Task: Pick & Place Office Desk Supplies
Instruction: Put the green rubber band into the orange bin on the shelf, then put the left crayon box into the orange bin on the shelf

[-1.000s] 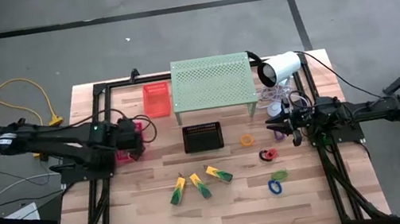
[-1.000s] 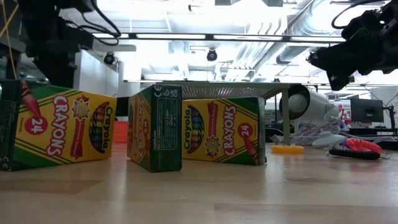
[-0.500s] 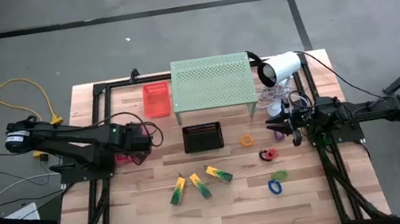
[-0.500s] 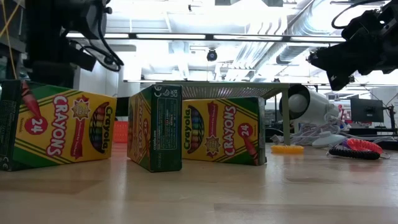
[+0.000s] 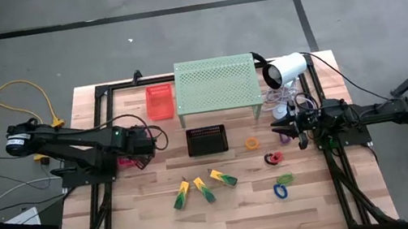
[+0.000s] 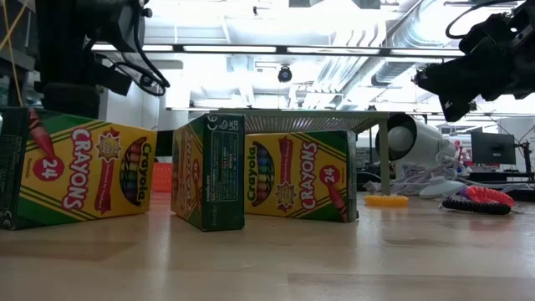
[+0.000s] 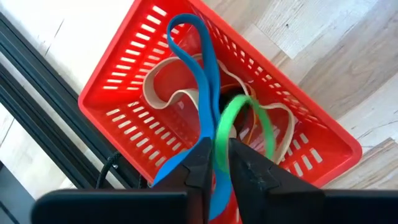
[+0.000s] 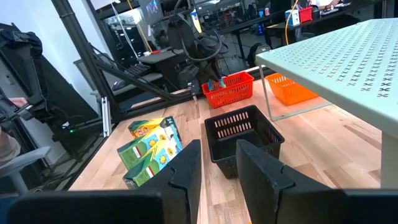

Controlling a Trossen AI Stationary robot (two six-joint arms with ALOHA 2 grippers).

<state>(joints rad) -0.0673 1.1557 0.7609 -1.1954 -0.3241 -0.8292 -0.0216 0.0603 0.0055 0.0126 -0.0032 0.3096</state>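
Note:
My left gripper (image 7: 219,152) points down over a red basket (image 7: 155,43) at the table's left, opening to let go of a blue band (image 7: 202,68) and a green band (image 7: 231,115). Tan rubber bands (image 7: 163,96) lie on the basket's floor. Three yellow-and-green crayon boxes (image 5: 202,188) stand on the table's near middle. Orange (image 5: 251,143), red (image 5: 274,157), green (image 5: 284,178) and blue (image 5: 281,191) loops lie on the table to their right. My right gripper (image 8: 219,163) waits level at the table's right, open with nothing between its fingers. My left gripper is letting the blue band (image 7: 210,140) and the green band (image 7: 221,140) go from between its two fingers, coming from above and pointing steeply down. Both bands loop out beyond the fingertips, inside the red basket's rim; whether they touch its floor does not show.
A black basket (image 5: 206,139) stands mid-table and an orange basket (image 5: 159,101) at the far left beside the pale-green perforated shelf (image 5: 216,86). A white lamp (image 5: 285,69) with cables lies at the far right. Black frame rails (image 5: 107,204) run along both sides.
My left gripper has sunk, then held still over the red basket for the last half second.

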